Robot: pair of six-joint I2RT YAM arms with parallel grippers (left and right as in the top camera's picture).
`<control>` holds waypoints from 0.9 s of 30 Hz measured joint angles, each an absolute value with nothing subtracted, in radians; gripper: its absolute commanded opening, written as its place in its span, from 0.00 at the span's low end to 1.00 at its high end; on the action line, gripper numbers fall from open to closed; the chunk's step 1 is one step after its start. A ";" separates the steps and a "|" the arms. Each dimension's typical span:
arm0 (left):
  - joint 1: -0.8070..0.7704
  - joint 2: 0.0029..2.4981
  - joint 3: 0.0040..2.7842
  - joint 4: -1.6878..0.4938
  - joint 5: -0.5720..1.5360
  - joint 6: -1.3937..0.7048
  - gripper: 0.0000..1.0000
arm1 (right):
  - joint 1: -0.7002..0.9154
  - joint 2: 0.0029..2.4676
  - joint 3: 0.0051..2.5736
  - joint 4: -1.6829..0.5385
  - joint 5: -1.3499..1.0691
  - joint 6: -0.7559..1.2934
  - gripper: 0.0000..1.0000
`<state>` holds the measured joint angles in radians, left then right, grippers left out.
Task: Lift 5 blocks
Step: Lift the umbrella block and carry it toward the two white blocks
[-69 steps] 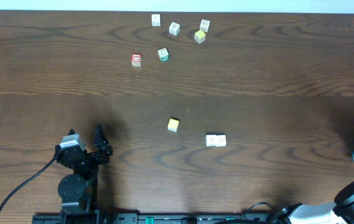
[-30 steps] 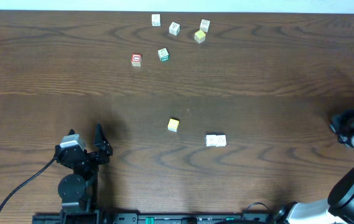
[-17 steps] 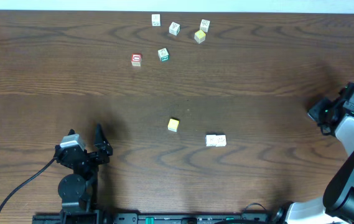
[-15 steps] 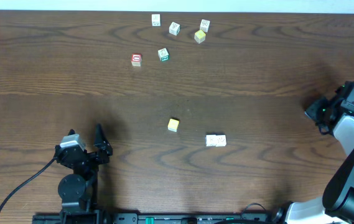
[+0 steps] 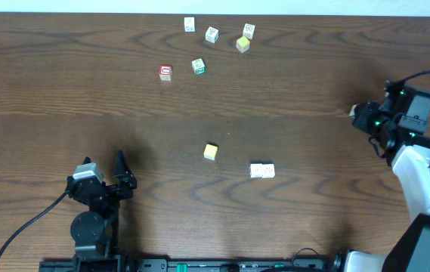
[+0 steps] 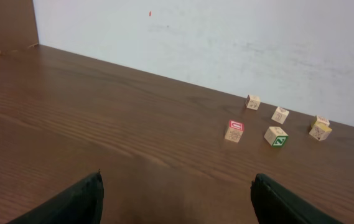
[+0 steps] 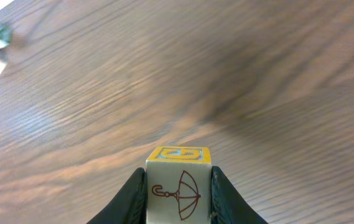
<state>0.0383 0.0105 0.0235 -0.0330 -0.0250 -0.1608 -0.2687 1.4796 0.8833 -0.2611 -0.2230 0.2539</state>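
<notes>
My right gripper (image 7: 178, 198) pinches the umbrella block (image 7: 178, 180) between its fingers, apparently off the table (image 7: 102, 93), which counts as a lift. My left gripper (image 6: 175, 208) gapes wide and empty.

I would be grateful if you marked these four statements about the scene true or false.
1. The right gripper holds the umbrella block. True.
2. The left gripper is shut on a block. False: it is open and empty.
3. In the overhead view, the red block lies left of the green block. True.
4. The yellow block is stacked on another block. False: it sits alone on the table.
</notes>
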 measured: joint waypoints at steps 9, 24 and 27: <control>0.038 0.010 0.023 -0.033 -0.025 -0.161 0.76 | -0.170 1.465 0.883 -0.421 -0.233 0.217 0.14; 0.038 0.010 0.023 -0.033 -0.025 -0.161 0.76 | -0.071 1.394 0.883 -0.578 -0.227 0.174 0.12; 0.038 0.010 0.023 -0.033 -0.025 -0.161 0.76 | -0.046 1.374 0.883 -0.599 -0.208 0.171 0.11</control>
<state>0.0383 0.0105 0.0235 -0.0330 -0.0250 -0.1608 -0.0456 1.3743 0.8829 -0.5987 -0.2081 0.1715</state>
